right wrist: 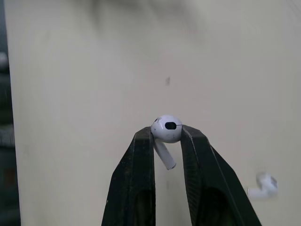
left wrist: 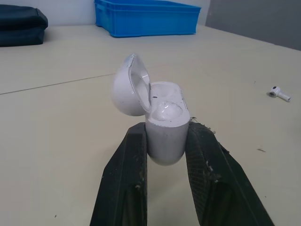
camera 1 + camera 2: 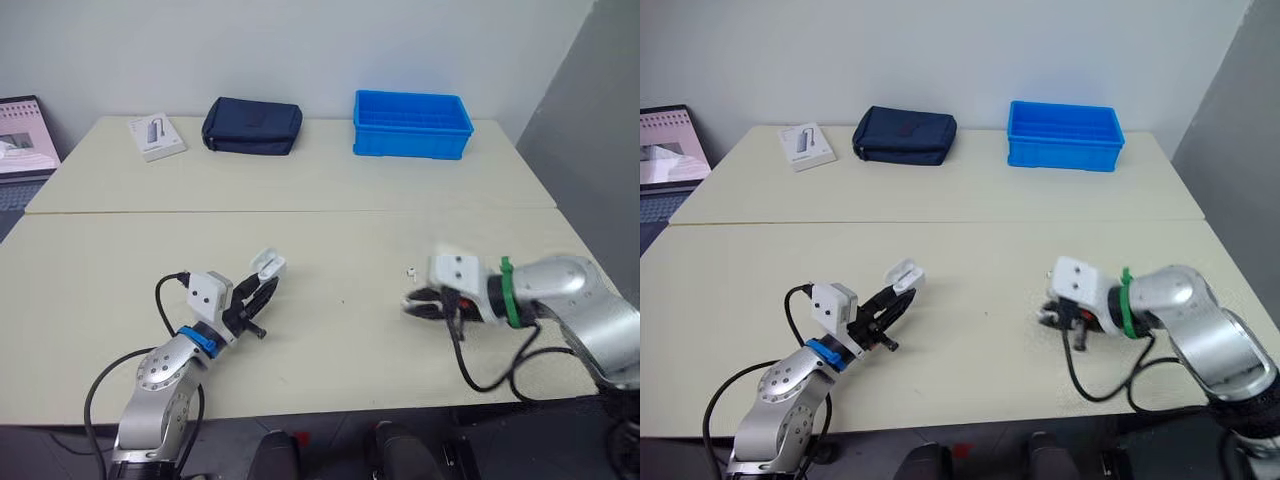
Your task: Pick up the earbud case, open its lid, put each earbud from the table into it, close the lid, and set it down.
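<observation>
The left gripper [image 3: 265,288], lower left of the left eye view, is clamped on the earbud case [image 3: 268,265], whose lid stands hinged open. The right gripper [image 1: 167,137], at lower right, pinches one earbud [image 1: 166,127] by its head. The other earbud [image 3: 411,269] lies on the table [image 3: 340,230], just above that gripper's tip.

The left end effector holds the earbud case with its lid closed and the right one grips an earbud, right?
No, the lid is open, as the left wrist view shows. The left end effector holds the earbud case and the right end effector grips an earbud.
</observation>
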Tool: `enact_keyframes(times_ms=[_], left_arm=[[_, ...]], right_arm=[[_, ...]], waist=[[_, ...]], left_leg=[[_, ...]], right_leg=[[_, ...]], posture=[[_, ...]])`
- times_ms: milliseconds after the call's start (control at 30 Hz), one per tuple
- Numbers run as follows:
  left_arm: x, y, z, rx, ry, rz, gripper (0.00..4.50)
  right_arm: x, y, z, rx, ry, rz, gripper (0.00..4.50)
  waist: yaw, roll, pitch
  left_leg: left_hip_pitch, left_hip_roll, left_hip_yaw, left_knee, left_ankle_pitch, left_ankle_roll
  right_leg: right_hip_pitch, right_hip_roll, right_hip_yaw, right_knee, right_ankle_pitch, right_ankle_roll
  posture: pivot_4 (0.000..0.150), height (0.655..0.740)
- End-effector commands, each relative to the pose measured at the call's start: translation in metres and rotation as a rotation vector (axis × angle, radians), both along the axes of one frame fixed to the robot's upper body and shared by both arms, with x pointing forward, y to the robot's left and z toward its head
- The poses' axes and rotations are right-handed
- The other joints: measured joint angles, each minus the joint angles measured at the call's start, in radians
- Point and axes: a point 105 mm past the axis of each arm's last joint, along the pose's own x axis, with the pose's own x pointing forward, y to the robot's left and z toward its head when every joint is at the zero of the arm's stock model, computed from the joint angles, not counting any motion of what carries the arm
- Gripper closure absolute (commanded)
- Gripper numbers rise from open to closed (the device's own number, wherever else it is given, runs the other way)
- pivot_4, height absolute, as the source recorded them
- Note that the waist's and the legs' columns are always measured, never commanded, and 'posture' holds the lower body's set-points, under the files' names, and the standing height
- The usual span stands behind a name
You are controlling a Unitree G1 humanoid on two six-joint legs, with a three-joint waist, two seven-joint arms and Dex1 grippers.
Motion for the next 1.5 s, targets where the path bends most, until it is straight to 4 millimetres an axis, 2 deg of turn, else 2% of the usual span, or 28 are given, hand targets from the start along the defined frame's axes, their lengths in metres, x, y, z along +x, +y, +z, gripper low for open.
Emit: enact_keyframes(times_ms=[33, 133, 333, 467, 700, 967, 1500], left_arm=[[0.000, -0.012, 0.026, -0.023, -0.114, -0.022, 3.73], [-0.001, -0.023, 0.033, -0.031, -0.148, -0.046, 3.73], [-0.002, -0.033, 0.038, -0.035, -0.176, -0.068, 3.73], [-0.002, -0.034, 0.039, -0.038, -0.183, -0.068, 3.73], [-0.002, -0.037, 0.040, -0.040, -0.193, -0.072, 3.73], [-0.003, -0.040, 0.041, -0.033, -0.205, -0.083, 3.73], [-0.005, -0.042, 0.041, -0.038, -0.210, -0.086, 3.73]], right_arm=[[0.010, 0.027, 0.029, 0.281, -0.040, -0.051, 4.09], [0.010, 0.056, 0.040, 0.540, -0.052, -0.019, 4.09], [0.011, 0.081, 0.040, 0.742, 0.069, -0.031, 4.09], [0.012, 0.096, 0.028, 0.728, 0.032, -0.026, 4.09], [0.023, 0.105, 0.014, 0.709, -0.012, -0.066, 4.09], [0.024, 0.115, 0.008, 0.700, -0.023, -0.065, 4.09], [0.026, 0.118, -0.014, 0.654, -0.023, -0.109, 4.09]], waist=[[0.000, 0.000, 0.000], [0.001, -0.001, -0.001], [0.001, 0.000, -0.001], [0.000, 0.000, -0.001], [0.000, 0.000, -0.001], [0.000, 0.000, -0.001], [0.000, 0.000, -0.001]], left_leg=[[0.000, 0.000, 0.000, -0.001, 0.000, 0.000], [-0.003, 0.001, -0.001, -0.002, 0.000, 0.000], [-0.006, 0.001, 0.000, -0.001, 0.000, 0.000], [-0.005, 0.001, -0.001, -0.001, 0.000, 0.000], [-0.005, 0.001, -0.001, -0.001, 0.000, 0.000], [-0.005, 0.001, -0.001, -0.001, 0.000, 0.000], [-0.005, 0.001, -0.001, -0.001, 0.000, 0.000]], right_leg=[[0.000, 0.000, 0.000, 0.000, 0.000, 0.000], [-0.003, 0.001, -0.001, 0.001, 0.000, 0.000], [-0.005, 0.000, -0.001, 0.001, 0.000, 0.000], [-0.005, 0.001, -0.002, 0.002, -0.001, 0.001], [-0.005, 0.001, -0.001, 0.002, -0.001, 0.001], [-0.005, 0.001, -0.001, 0.002, -0.001, 0.001], [-0.005, 0.001, -0.001, 0.002, -0.001, 0.001]], posture=[[0.150, 0.7391], [0.150, 0.7391], [0.150, 0.7391], [0.150, 0.7391], [0.150, 0.7391], [0.150, 0.7391], [0.150, 0.7391]])
